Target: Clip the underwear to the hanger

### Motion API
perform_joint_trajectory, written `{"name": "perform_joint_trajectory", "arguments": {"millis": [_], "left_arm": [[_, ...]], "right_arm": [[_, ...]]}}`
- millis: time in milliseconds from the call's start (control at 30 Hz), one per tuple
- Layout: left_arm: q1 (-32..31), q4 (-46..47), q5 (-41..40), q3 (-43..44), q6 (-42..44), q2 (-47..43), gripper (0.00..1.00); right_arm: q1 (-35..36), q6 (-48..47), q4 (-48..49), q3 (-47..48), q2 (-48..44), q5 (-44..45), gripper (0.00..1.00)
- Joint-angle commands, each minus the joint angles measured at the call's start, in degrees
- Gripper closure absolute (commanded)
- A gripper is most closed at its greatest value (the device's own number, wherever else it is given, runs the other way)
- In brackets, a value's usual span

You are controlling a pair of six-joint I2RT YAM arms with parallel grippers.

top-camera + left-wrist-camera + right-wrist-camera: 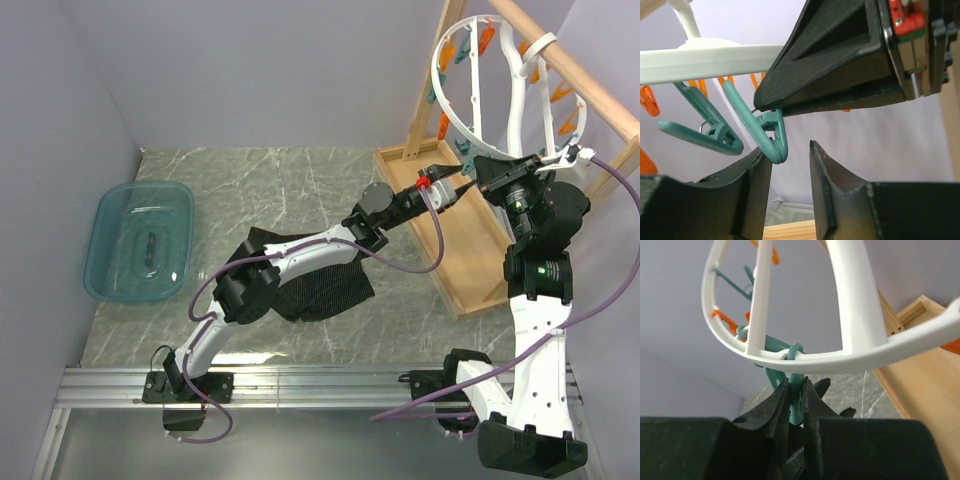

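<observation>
Fig. 1. Both of my arms are raised to the lower rim of the hanger (850, 362), a white ring with curved crossbars that hangs from the wooden rack (470, 265) at the far right of the table (300, 180). The right gripper (796, 386) has its jaws pressed together on a teal clothespin (796, 405) that dangles from the ring's rim; the pin sits upright between the two fingers, just below the rim. The left gripper (787, 150) comes in from the left to meet it, jaws apart with nothing held between them. In the left wrist view, the rounded lower end of the teal clothespin lies just beside the tip of one finger (755, 185), under the dark body of the right gripper. A second teal clothespin (705, 132) hangs beside it, and orange clothespins (647, 100) hang further along the ring. The underwear (325, 290) is in neither gripper: the black garment lies crumpled flat on the table, well apart from the hanger, partly hidden under my left arm. A blue tub (110, 215) stands at the far left of the table.
</observation>
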Motion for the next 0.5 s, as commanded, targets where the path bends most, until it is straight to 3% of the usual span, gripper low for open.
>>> {"name": "perform_joint_trajectory", "arguments": {"millis": [0, 267, 467], "left_arm": [[-0.48, -1.53, 5.27, 3.14, -8.18, -3.94, 0.59], [2.16, -3.47, 10.18, 7.55, -20.23, -2.27, 0.61], [2.77, -3.64, 11.59, 9.66, -23.58, -1.22, 0.64]], "right_arm": [[-0.13, -3.41, 6.36, -1.03, -0.43, -3.47, 1.0], [-0.66, -8.42, 10.4, -3.57, -0.87, -8.21, 1.0], [-0.83, -11.59, 10.41, -3.75, -0.96, -10.32, 1.0]]}}
